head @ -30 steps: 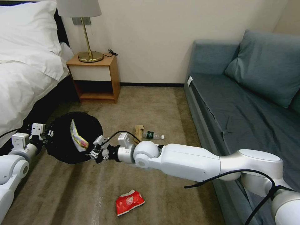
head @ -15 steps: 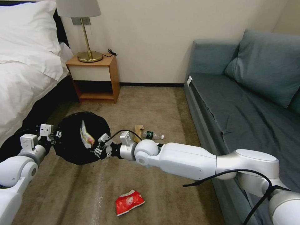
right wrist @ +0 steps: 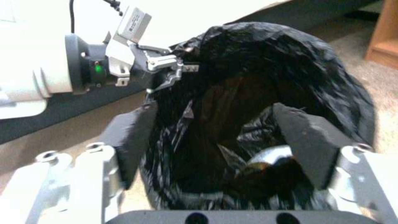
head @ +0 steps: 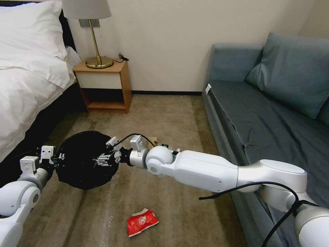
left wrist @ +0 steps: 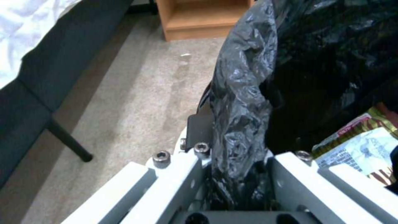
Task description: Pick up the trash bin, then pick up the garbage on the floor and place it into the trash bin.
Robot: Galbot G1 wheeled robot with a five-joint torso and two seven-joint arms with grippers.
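Trash bin (head: 80, 161), a small round container wrapped in a crinkled black plastic liner bag, is held off the tan carpet (head: 164, 113) by the left gripper (head: 56, 158), whose jaws are clamped on the liner-covered rim at the side toward the white bed (head: 24, 79). The right gripper (head: 102, 159) hangs over the mouth of the bin with its dark pads (right wrist: 309, 144) spread wide and nothing between them. Inside the bin, in the left wrist view, lies a yellow-brown printed snack wrapper (left wrist: 365, 140). A crumpled red snack bag (head: 142, 221) lies on the carpet nearer the robot. A tan paper wrapper (head: 153, 141) and a clear green-labelled bottle (head: 169, 146) lie just behind the right forearm, between the wooden nightstand (head: 102, 85) and the blue-grey sofa (head: 270, 113).
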